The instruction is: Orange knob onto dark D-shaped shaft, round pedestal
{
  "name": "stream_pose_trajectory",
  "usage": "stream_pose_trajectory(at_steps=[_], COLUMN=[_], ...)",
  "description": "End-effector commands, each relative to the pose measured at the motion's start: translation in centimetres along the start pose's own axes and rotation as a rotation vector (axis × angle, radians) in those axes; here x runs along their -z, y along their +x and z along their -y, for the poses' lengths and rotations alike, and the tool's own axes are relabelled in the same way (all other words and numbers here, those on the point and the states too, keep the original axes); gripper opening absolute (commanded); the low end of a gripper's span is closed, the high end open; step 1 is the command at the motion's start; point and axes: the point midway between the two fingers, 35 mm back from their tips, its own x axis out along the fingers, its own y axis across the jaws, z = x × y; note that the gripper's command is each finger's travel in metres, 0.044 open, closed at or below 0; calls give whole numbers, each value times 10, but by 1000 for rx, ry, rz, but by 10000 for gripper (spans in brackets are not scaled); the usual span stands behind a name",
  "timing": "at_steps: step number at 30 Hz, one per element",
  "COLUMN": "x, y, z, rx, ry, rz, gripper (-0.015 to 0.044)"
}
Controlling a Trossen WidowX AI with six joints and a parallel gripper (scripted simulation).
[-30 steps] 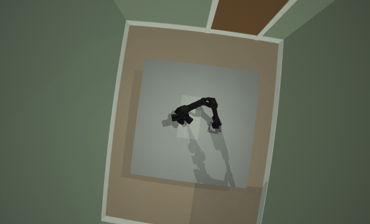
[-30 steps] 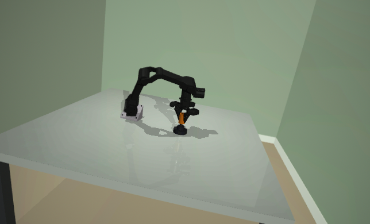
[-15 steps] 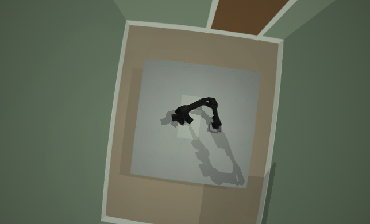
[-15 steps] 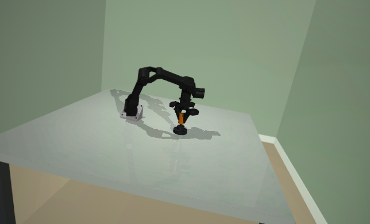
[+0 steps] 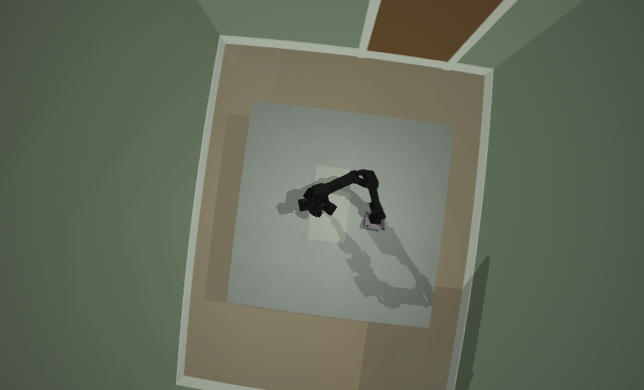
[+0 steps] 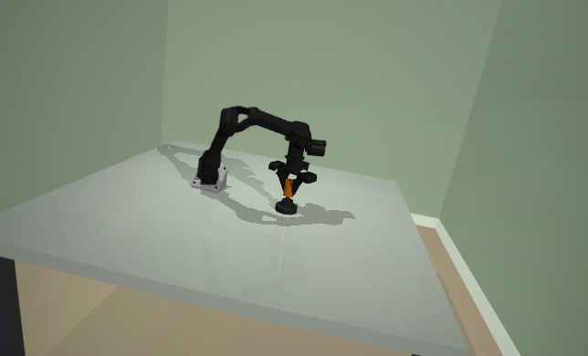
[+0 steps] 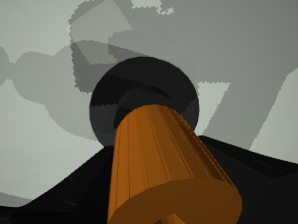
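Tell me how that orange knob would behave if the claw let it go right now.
The orange knob looks rigid; its ribbed sides probably help the claw hold it without slipping. Tall, narrow and tapered, it would likely topple if released unseated. Being round, it might then roll in an arc off the pedestal.

Matt orange knob (image 7: 169,179), finely ribbed sides; glossy, reflective table top (image 6: 161,237).
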Motion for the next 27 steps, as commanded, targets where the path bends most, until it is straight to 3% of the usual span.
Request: stream_pose_trajectory(at_steps=[1, 27], x=[-1, 0], y=[-4, 2], z=[3, 0], rx=[6, 6], ry=[-126, -137], rz=[5, 4], gripper=[0, 0])
